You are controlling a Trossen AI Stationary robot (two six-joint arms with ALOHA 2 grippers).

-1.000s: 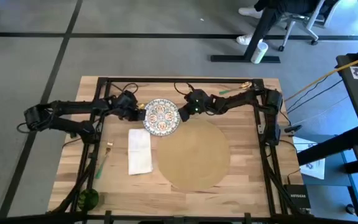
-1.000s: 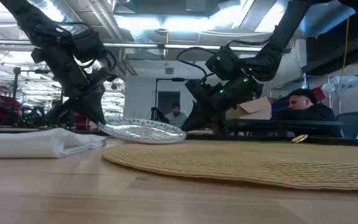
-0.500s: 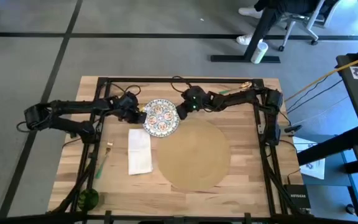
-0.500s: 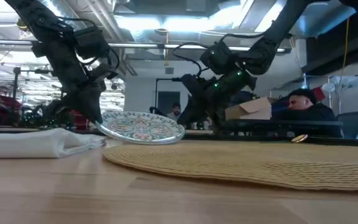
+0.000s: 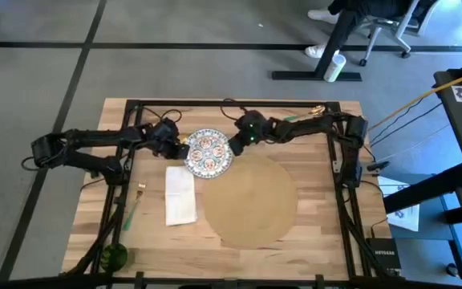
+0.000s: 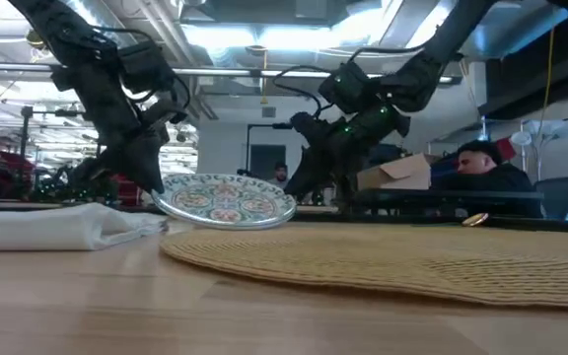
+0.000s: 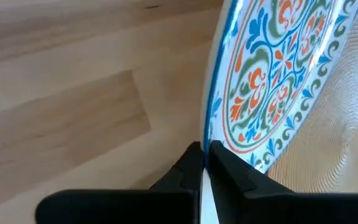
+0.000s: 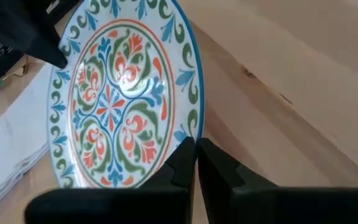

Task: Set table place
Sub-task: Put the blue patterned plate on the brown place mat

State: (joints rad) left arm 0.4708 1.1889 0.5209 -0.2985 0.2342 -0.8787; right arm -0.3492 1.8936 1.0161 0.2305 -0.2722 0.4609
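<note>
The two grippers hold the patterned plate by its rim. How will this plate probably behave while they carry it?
The plate looks rigid, probably ceramic: it keeps its shape although the left gripper and right gripper pinch only its thin rim. Its glossy surface may be slippery, so it could slide out. If dropped on the table, it would likely chip.

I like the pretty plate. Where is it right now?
In the high view the plate is near the table's far edge, held between the left claw and right claw, overlapping the mat's far-left rim.

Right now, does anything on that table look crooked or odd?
Yes: the patterned plate hangs tilted above the table, the left gripper and right gripper each pinching its rim, not on the tan placemat.
</note>
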